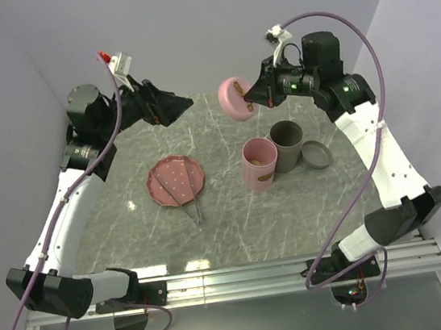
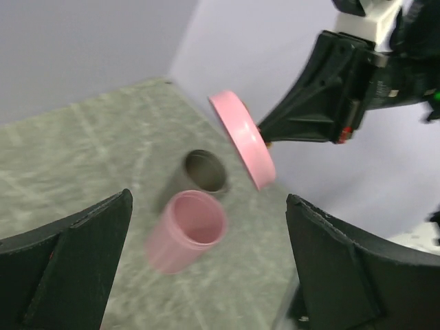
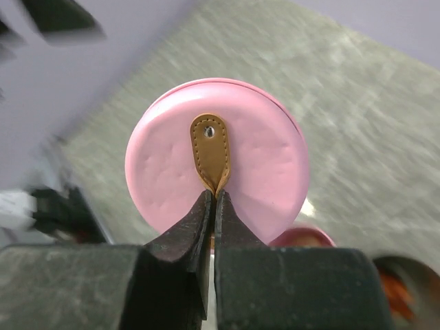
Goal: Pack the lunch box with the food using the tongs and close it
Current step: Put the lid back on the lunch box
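Right fingers (image 3: 196, 234) pinched tight on tan leather tab (image 3: 210, 148) of round pink lid (image 3: 268, 158) (airborne over grey marble-look counter (image 1: 229, 229)); left fingers (image 2: 69, 268) spread wide, holding nothing

Grey marble-patterned table (image 1: 120, 145), metal rail (image 1: 243, 277) along its near edge. Item: round pink plate (image 1: 179, 169), left of centre, flat on the table. Item: silver tongs (image 1: 186, 200), lying across the plate's near side, one end past its rim. Item: pink tub (image 1: 259, 174), upright and uncovered, right of centre. Item: grey tub (image 1: 288, 149), upright and uncovered, touching the pink tub's far right side. Item: grey lid (image 1: 317, 155), flat beside the grey tub. Item: pink lid (image 1: 234, 100), held on edge in the air at the right gripper (image 1: 251, 99). Left gripper (image 1: 180, 105), raised over the far left.
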Robot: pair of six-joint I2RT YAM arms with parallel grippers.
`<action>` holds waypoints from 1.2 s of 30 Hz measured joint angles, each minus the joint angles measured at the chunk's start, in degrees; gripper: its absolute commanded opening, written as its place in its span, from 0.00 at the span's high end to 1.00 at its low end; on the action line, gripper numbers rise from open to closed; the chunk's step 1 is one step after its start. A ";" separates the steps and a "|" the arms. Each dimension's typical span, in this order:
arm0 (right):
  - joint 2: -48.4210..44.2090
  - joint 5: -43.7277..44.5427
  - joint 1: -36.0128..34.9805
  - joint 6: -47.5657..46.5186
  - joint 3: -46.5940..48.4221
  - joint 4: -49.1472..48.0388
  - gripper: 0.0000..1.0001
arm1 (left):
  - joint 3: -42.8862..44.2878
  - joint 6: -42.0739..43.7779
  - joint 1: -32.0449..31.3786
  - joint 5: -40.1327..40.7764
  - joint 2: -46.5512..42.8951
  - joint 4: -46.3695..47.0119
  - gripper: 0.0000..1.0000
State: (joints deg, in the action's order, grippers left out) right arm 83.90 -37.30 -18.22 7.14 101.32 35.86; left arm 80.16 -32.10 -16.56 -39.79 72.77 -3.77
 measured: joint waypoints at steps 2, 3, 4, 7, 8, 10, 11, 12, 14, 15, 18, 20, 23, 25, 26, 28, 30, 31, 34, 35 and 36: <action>2.51 2.86 0.00 -5.11 4.42 7.23 1.00 | 3.58 5.05 0.11 2.47 0.87 -5.46 0.01; 4.00 4.17 0.00 -7.74 6.43 10.69 1.00 | 5.14 7.45 0.24 3.50 1.29 -8.04 0.01; 5.40 5.46 0.00 -9.99 7.89 13.70 1.00 | 6.14 9.22 0.31 4.39 1.55 -9.86 0.01; 8.37 9.90 -0.37 -15.72 8.55 21.22 1.00 | 7.39 14.05 0.63 7.04 1.75 -15.08 0.01; 9.14 11.32 -0.50 -17.11 8.48 23.17 1.00 | 7.39 14.97 0.70 7.63 1.75 -16.17 0.01; 10.23 13.86 -1.09 -19.52 8.00 26.27 1.00 | 7.13 16.48 0.87 8.70 1.75 -18.05 0.01; 10.56 14.84 -1.53 -20.48 7.65 27.56 1.00 | 6.75 16.96 0.92 9.14 1.73 -18.53 0.01; 10.73 15.74 -1.97 -21.29 7.32 28.61 1.00 | 6.49 17.35 0.94 9.35 1.70 -18.80 0.01; 10.75 17.22 -2.84 -22.47 6.91 29.99 1.00 | 6.19 17.84 0.96 9.73 1.70 -19.71 0.01; 10.75 18.18 -3.37 -23.06 6.86 30.49 1.00 | 6.19 17.90 0.98 9.75 1.70 -20.11 0.01; 10.73 20.00 -4.59 -24.06 5.75 30.80 1.00 | 6.19 17.88 1.05 9.73 1.64 -20.26 0.01; 10.73 20.90 -5.22 -24.52 4.13 30.80 1.00 | 6.19 17.88 1.09 9.73 1.64 -20.31 0.01; 10.73 22.38 -5.97 -24.94 1.07 30.97 1.00 | 6.19 17.86 1.11 9.70 1.64 -20.33 0.01; 10.73 23.12 -6.19 -25.03 -0.57 30.93 1.00 | 6.19 17.79 1.16 9.66 1.64 -20.28 0.01; 10.73 23.37 -6.19 -25.03 -1.16 30.88 1.00 | 6.19 17.68 1.16 9.60 1.64 -20.26 0.00; 10.75 23.80 -6.34 -25.03 -1.60 30.84 1.00 | 6.19 17.53 1.18 9.31 1.62 -20.11 0.01; 10.75 24.09 -6.36 -25.03 -1.60 30.42 1.00 | 6.19 17.38 1.18 9.03 1.60 -20.09 0.01; 10.75 24.13 -6.36 -25.03 -1.60 30.14 1.00 | 6.19 17.40 1.18 8.98 1.57 -20.09 0.01; 10.88 24.13 -6.38 -25.03 -1.60 29.42 1.00 | 6.19 17.40 1.18 8.98 1.42 -20.09 0.01; 11.02 24.13 -6.40 -25.03 -1.60 29.22 1.00 | 6.19 17.40 1.18 8.98 1.31 -20.09 0.01; 11.15 24.13 -6.40 -25.03 -1.60 29.14 1.00 | 6.19 17.40 1.20 8.96 1.22 -20.09 0.01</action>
State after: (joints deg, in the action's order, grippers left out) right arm 95.04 -13.17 -24.62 -17.89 99.72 64.99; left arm 86.35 -14.70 -15.35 -30.83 74.00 -23.86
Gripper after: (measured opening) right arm 0.023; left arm 0.994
